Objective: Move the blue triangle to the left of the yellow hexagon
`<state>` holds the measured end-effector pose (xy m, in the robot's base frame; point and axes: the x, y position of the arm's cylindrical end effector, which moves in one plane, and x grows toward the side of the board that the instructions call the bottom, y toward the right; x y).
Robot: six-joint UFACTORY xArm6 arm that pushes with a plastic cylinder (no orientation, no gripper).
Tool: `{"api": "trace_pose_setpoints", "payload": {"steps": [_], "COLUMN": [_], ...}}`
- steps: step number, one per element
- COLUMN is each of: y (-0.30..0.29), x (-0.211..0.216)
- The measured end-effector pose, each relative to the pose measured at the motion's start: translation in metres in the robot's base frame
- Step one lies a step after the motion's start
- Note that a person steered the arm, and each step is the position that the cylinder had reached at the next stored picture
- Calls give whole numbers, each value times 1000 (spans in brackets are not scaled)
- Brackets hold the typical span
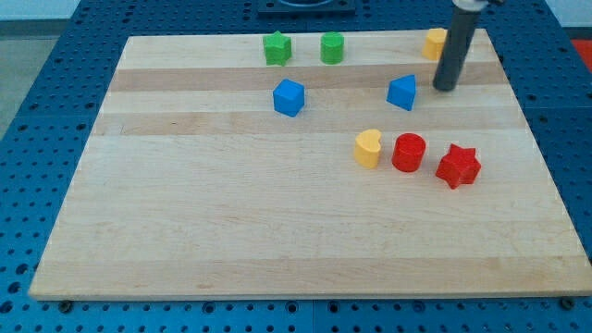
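The blue triangle [402, 92] lies in the upper right part of the wooden board [231, 231]. The yellow hexagon [435, 43] sits near the board's top right edge, partly hidden behind the rod. My tip [445, 89] rests on the board just to the right of the blue triangle, with a small gap between them, and below the yellow hexagon.
A blue cube [289, 97] lies left of the triangle. A green star [277, 48] and a green cylinder [332, 47] sit near the top edge. A yellow heart [368, 148], a red cylinder [408, 153] and a red star [458, 166] lie below the triangle.
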<state>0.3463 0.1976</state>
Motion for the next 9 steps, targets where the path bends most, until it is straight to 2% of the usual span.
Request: {"api": "trace_pose_setpoints", "payload": {"steps": [2, 5, 7, 9], "y": [-104, -102, -90, -77], "x": [15, 10, -27, -42]}}
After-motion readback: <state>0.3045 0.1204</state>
